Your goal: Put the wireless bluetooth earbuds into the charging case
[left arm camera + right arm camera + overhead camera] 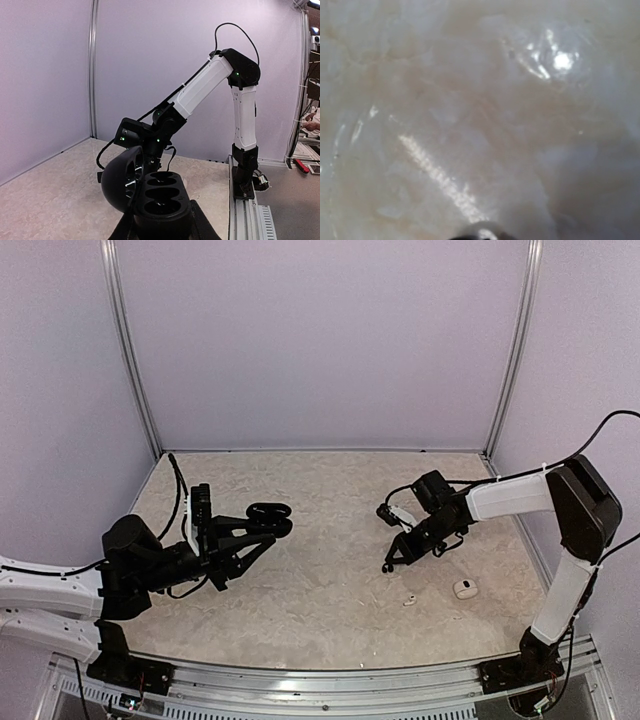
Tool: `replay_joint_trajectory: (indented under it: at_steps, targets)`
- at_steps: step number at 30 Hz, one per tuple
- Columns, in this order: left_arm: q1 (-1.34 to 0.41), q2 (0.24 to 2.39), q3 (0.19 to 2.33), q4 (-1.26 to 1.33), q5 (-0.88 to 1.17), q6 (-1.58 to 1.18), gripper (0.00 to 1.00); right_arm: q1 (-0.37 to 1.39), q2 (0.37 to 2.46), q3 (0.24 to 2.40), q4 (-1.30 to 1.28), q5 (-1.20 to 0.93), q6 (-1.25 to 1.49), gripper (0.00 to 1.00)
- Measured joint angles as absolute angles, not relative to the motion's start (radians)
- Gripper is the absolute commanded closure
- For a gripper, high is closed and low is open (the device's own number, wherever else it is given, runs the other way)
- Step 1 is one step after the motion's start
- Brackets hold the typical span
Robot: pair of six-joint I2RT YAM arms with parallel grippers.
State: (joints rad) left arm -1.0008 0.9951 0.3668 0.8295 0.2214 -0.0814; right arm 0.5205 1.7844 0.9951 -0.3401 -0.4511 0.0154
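The black charging case point(162, 202) sits between the fingers of my left gripper point(162, 230), which is shut on it, raised off the table. Its lid point(119, 181) stands open to the left, and the dark hollows show only glints. From above, the case point(268, 518) is left of centre. My right gripper point(388, 564) points down at the table, tips together, right of centre. One small white earbud and a larger rounded white object lie near it. The right wrist view is a blurred close-up of the table with a dark rounded bit point(482, 234) at its bottom edge.
The marbled table point(320, 580) is walled by pale panels at the back and sides. A metal rail point(330, 680) runs along the near edge. The right arm point(210, 82) rises across the left wrist view.
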Motion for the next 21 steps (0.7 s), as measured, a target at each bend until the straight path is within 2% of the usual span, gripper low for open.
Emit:
replay_joint_trajectory:
  at_steps: [10,14,21]
  targets:
    - [-1.001,0.995,0.367,0.83,0.224,-0.081,1.0,0.521,1.765,0.984,-0.349,-0.46,0.017,1.0]
    - [-1.001,0.995,0.367,0.83,0.225,-0.081,1.0,0.521,1.765,0.984,-0.371,-0.456,0.022,0.9]
    - [-1.001,0.995,0.367,0.83,0.226,-0.081,1.0,0.521,1.765,0.984,-0.392,-0.416,0.023,0.89]
